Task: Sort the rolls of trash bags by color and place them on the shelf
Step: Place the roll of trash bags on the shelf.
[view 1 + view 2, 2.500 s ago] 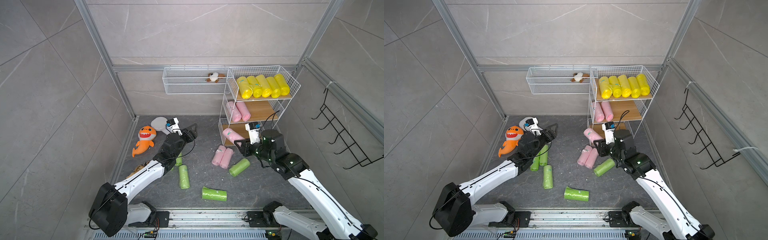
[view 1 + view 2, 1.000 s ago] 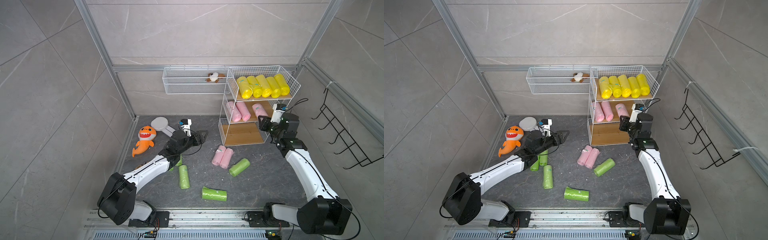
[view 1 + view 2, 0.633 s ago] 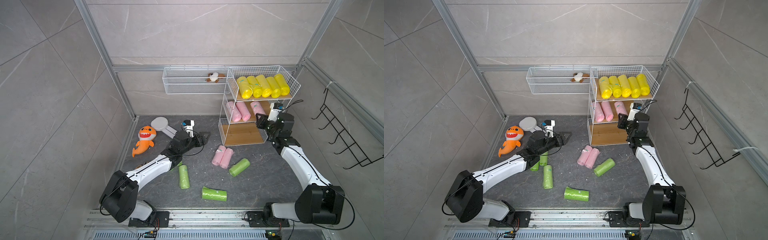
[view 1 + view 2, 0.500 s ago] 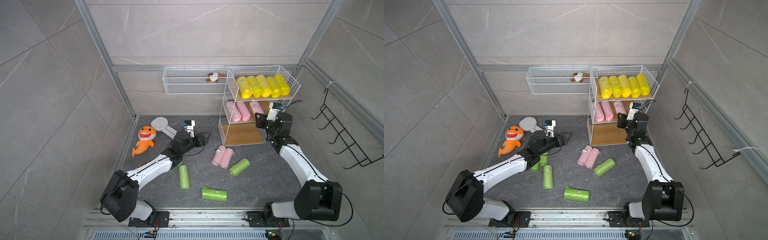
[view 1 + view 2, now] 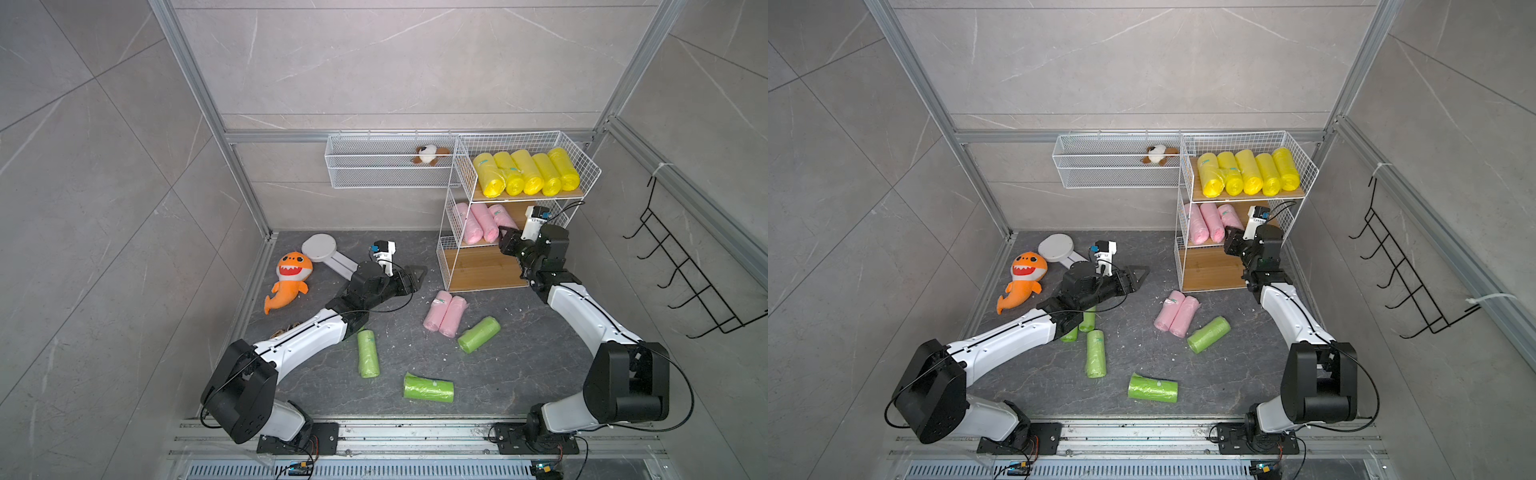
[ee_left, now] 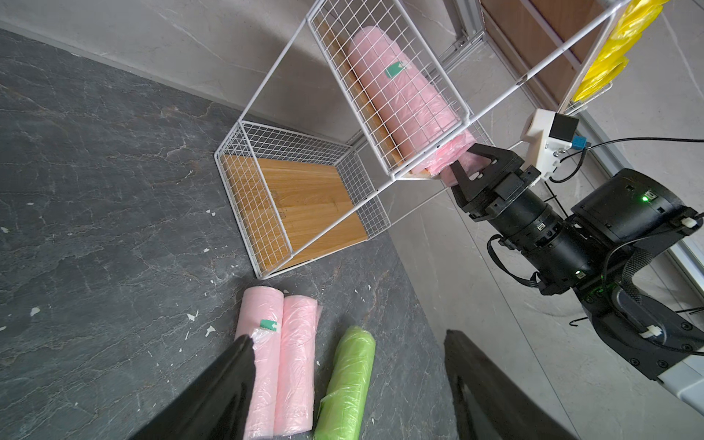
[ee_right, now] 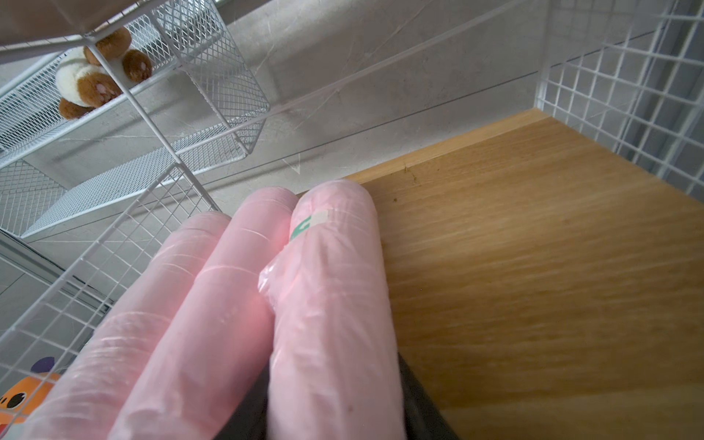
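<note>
Shelf (image 5: 482,270): yellow rolls (image 5: 525,172) fill the top tier, bottom board bare. On the middle tier three pinks lie front-to-back, side by side. The third roll (image 7: 331,285) touches its neighbour, with bare board on its other side.

Right gripper (image 6: 466,167) is at that roll's near end, which juts past the tier's front edge. Jaws flank it; gripping or just loosened, can't tell. The way out looks to be straight back along the roll's axis.

Left gripper (image 5: 417,276): jaws wide apart, empty, pointing nearly level, well above the pink pair (image 5: 444,312) on the floor before the shelf. The pair's long axes run toward the shelf. Left arm is nearer.

Right wrist view shows the roll flat on the board. The left wrist view shows the jaws at its overhanging end.
</note>
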`<state>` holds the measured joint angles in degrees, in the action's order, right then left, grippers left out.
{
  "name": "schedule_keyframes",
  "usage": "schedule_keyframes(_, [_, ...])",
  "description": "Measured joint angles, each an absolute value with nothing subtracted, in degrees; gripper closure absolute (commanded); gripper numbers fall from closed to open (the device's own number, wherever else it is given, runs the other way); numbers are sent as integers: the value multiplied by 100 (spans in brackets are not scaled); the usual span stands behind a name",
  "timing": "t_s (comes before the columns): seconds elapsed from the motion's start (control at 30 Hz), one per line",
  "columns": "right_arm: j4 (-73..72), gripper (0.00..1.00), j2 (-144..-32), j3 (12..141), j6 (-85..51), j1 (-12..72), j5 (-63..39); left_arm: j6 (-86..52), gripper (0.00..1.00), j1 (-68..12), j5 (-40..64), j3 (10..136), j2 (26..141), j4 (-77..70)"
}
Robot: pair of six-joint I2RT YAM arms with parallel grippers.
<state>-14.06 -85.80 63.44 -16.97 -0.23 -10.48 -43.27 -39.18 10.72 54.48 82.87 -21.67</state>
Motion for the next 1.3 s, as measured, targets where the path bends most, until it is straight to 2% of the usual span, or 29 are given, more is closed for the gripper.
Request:
schedule_keyframes(0.43, [-1323, 38, -8298, 6346, -1509, -23, -919, -4324, 19, -3962, 1063, 5448, 8287, -2165])
schedule_keyframes(0.67, [-1111, 36, -7730, 6318, -1411, -200, -1133, -4324, 19, -3962, 1063, 5448, 8287, -2165])
schedule_keyframes(0.9, [-985, 38, -7489, 5927, -1437, -478, -1667, -4322, 19, -3962, 1063, 5448, 8287, -2163])
schedule_keyframes(1.3, [-932, 57, -7459, 5680, -1562, -766, -2128, -4322, 19, -3962, 1066, 5448, 8289, -2163])
